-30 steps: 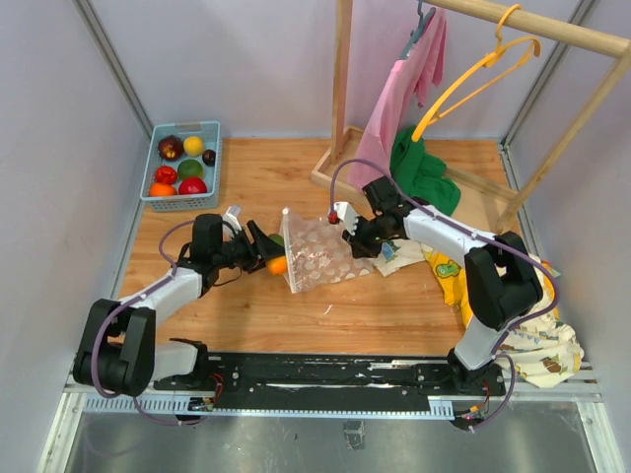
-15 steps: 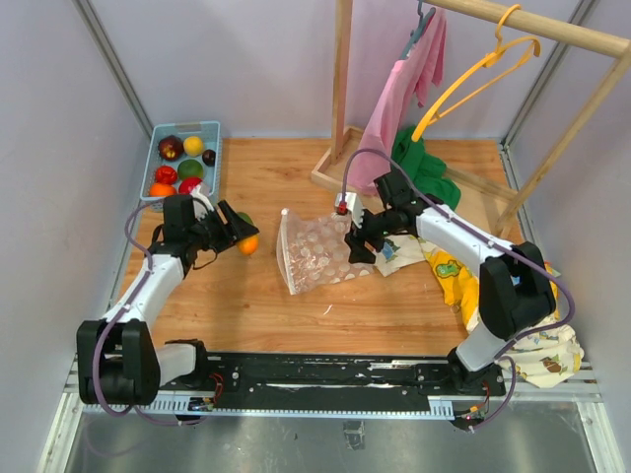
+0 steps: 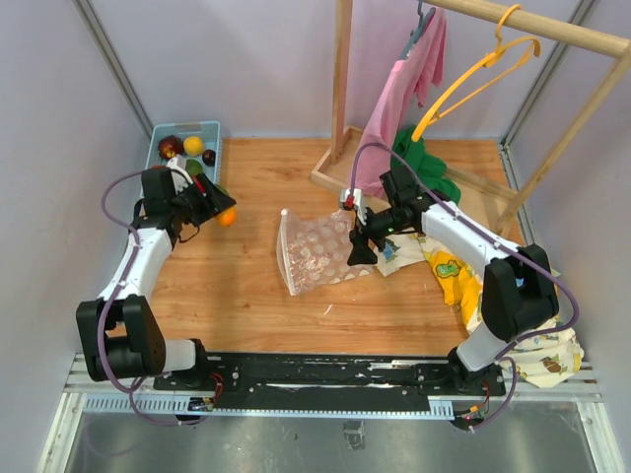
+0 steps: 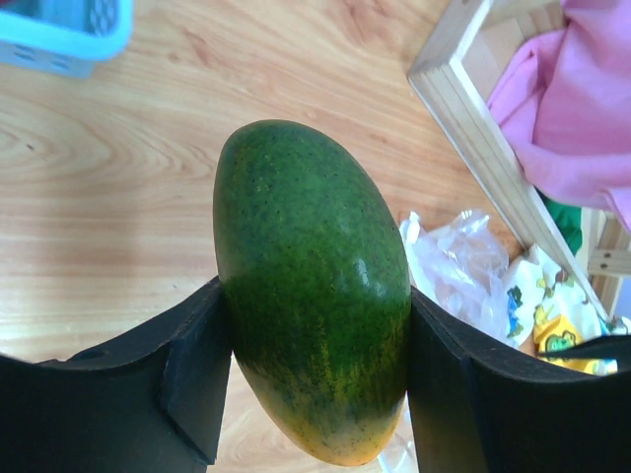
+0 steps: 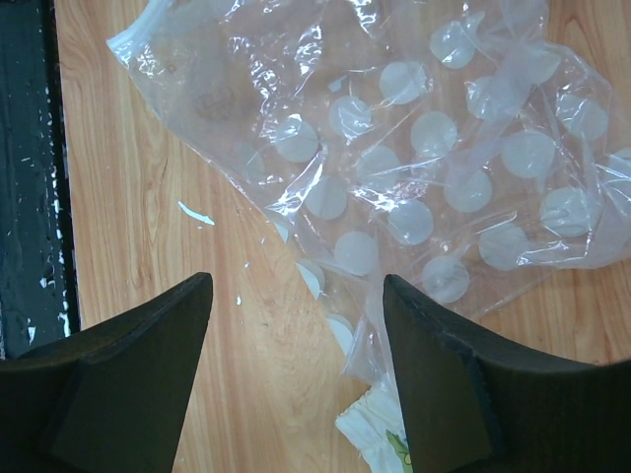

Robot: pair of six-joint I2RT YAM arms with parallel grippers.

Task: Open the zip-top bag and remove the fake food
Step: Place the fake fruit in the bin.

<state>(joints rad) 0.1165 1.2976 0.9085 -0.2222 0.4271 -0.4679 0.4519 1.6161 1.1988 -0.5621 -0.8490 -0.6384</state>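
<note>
The zip-top bag (image 3: 314, 252) lies flat on the wooden table, clear with pale dots, and I see no food inside it (image 5: 424, 148). My right gripper (image 3: 357, 246) hovers open over the bag's right edge, its jaws (image 5: 296, 291) wide apart with nothing between them. My left gripper (image 3: 210, 202) is shut on a piece of fake food (image 4: 311, 276), a green fruit with an orange-yellow tip (image 3: 227, 216). It hangs just right of the blue basket (image 3: 183, 127), which holds more fake food (image 3: 172, 148) in red, yellow and dark purple.
A wooden clothes rack (image 3: 340, 99) stands at the back right with a pink garment (image 3: 399, 89), a green garment (image 3: 424, 172) and a yellow hanger (image 3: 473, 79). A yellow-and-white cartoon-print cloth (image 3: 454, 271) lies right of the bag. Walls close in both sides.
My left arm swung left and back from the bag's mouth to the basket, carrying the green fruit. My right gripper opened, let go of the bag and drew slightly away.
</note>
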